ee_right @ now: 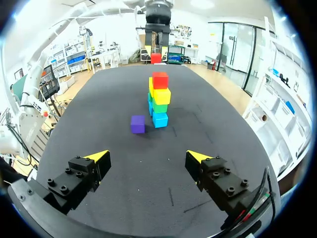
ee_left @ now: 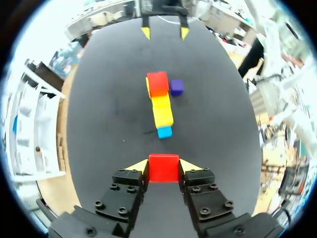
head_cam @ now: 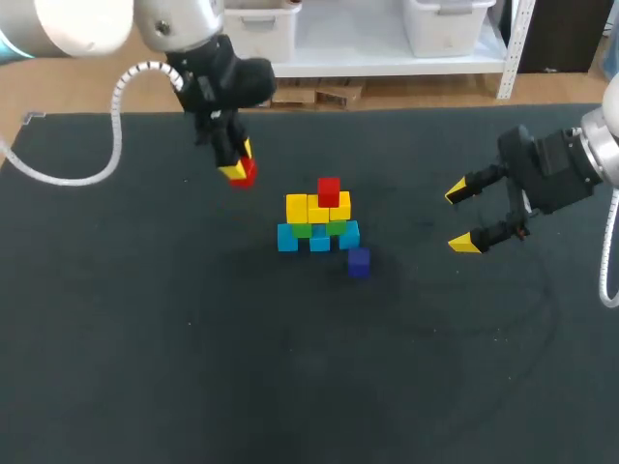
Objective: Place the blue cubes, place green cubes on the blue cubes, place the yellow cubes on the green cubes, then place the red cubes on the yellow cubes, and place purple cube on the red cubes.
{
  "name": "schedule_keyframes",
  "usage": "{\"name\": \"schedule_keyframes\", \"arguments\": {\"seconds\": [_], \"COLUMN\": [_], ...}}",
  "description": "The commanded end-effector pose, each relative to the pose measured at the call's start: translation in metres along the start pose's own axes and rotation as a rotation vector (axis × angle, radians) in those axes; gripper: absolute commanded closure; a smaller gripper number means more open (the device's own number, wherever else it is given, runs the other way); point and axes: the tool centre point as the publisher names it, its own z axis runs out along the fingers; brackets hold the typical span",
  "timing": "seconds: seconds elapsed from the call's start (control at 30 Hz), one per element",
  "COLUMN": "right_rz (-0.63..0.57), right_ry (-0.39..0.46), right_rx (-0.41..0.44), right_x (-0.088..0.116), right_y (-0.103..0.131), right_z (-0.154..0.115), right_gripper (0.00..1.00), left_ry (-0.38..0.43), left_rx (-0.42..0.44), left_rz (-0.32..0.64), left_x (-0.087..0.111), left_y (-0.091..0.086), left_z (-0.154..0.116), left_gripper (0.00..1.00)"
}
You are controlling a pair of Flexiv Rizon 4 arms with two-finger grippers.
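A stack stands mid-table: blue cubes (head_cam: 318,238) at the base, green cubes (head_cam: 317,229) on them, yellow cubes (head_cam: 308,207) above, and one red cube (head_cam: 329,191) on top. A purple cube (head_cam: 359,261) sits on the mat just in front of the stack's right end. My left gripper (head_cam: 237,166) hovers to the left of the stack, shut on a second red cube (ee_left: 163,167). My right gripper (head_cam: 464,217) hangs open and empty to the right of the stack. The right wrist view shows the stack (ee_right: 159,99) and purple cube (ee_right: 137,124) ahead of my right gripper (ee_right: 147,157).
The black mat (head_cam: 193,348) covers the whole table. No other loose objects lie on it.
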Motion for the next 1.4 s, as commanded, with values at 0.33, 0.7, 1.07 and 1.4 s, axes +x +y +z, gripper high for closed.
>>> {"name": "schedule_keyframes", "arguments": {"seconds": [0.33,0.7,1.07,1.4], "right_rz": [-0.001,-0.001,-0.001,-0.001], "right_ry": [-0.003,-0.003,-0.003,-0.003], "right_rx": [-0.001,-0.001,-0.001,-0.001], "right_x": [0.0,0.0,0.0,0.0], "right_y": [-0.001,-0.001,-0.001,-0.001], "right_z": [0.001,0.001,0.001,0.001], "right_gripper": [0.0,0.0,0.0,0.0], "left_ry": [-0.068,-0.062,-0.067,-0.087], "left_rx": [-0.159,-0.126,-0.094,-0.07], "left_rz": [-0.074,-0.047,-0.044,-0.039], "left_x": [-0.031,-0.056,-0.067,-0.076], "left_y": [-0.008,-0.004,-0.003,-0.001], "left_z": [0.005,0.02,0.029,0.039], "left_gripper": [1.0,1.0,1.0,1.0]}}
